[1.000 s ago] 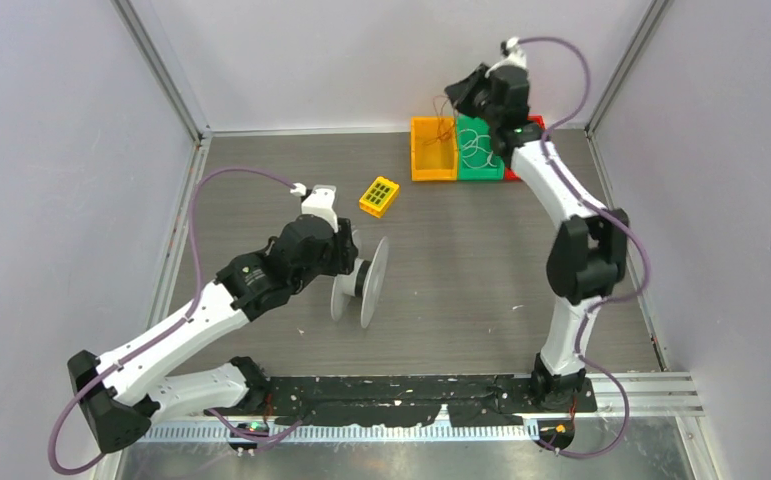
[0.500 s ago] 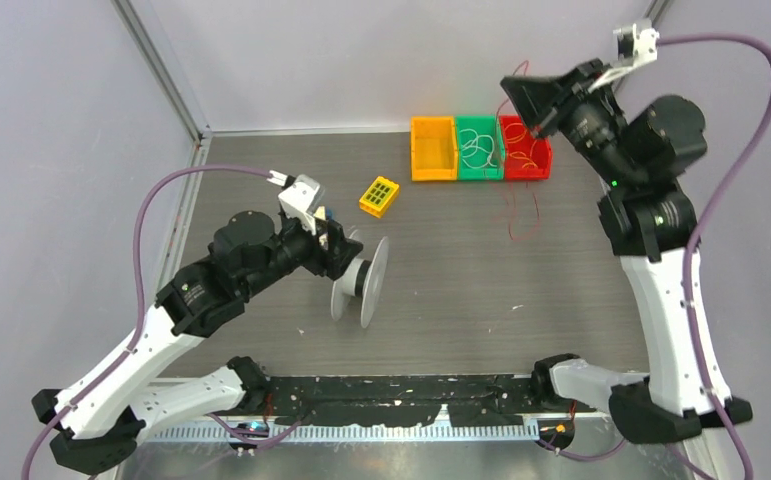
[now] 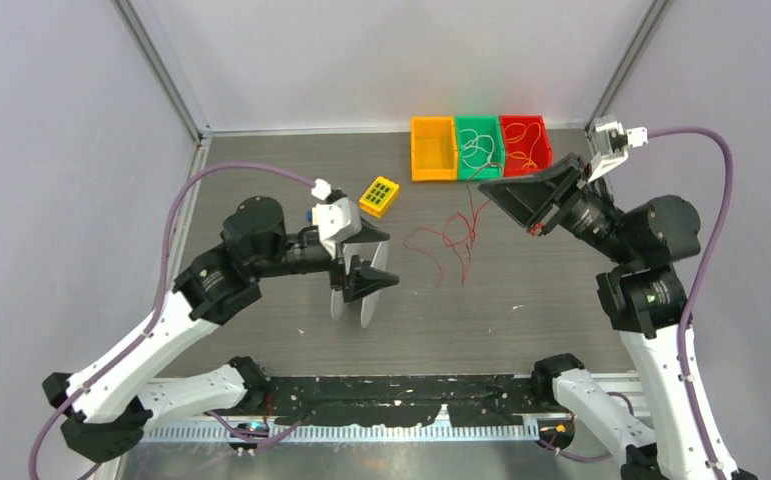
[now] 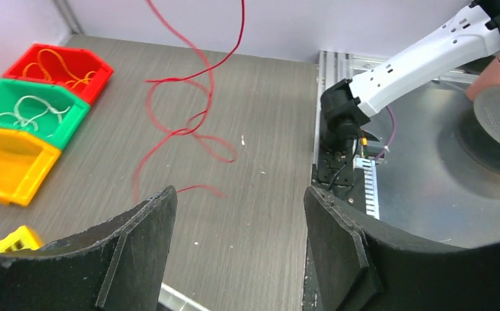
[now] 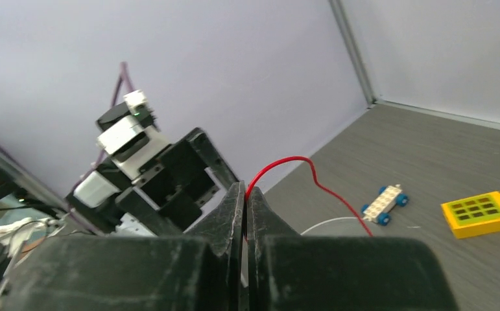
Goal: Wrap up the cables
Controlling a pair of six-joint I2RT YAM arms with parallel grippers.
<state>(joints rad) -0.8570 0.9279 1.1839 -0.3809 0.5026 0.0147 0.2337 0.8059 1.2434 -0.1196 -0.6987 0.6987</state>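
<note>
Red thin cable point(image 3: 451, 240) is the first thing I notice from above. It hangs down from the tip of the right claw point(image 3: 491, 190) and lies in loose loops on the grey table point(image 3: 521, 300), between the two claws. The left claw point(image 3: 389, 262) stands wide, and its fingers partly cover a white spool point(image 3: 368, 308) that stands on its edge. A yellow block point(image 3: 379, 196) lies just beyond this claw. Behind the right claw three bins stand in a row, touching: orange point(image 3: 433, 150), green point(image 3: 478, 148), red point(image 3: 524, 145).

From the left wrist, the left claw point(image 4: 240, 197) has its two black fingers point(image 4: 137, 246) far apart, and I see mostly table between them. The cable point(image 4: 189, 129) curls on the table ahead of the claw and then rises out of the picture. The same bins are far to its left: red point(image 4: 65, 65), green point(image 4: 33, 110), orange point(image 4: 7, 162).

From the right wrist, the right claw point(image 5: 246, 194) is pressed together on the cable point(image 5: 299, 162), which comes out at the fingertips, arches up and falls to the right. The left claw point(image 5: 189, 168) is just behind. To the right of the tips lie a small white toy car point(image 5: 384, 202) with blue wheels and the yellow block point(image 5: 480, 214). Any writing on these things is too small for me to read.
</note>
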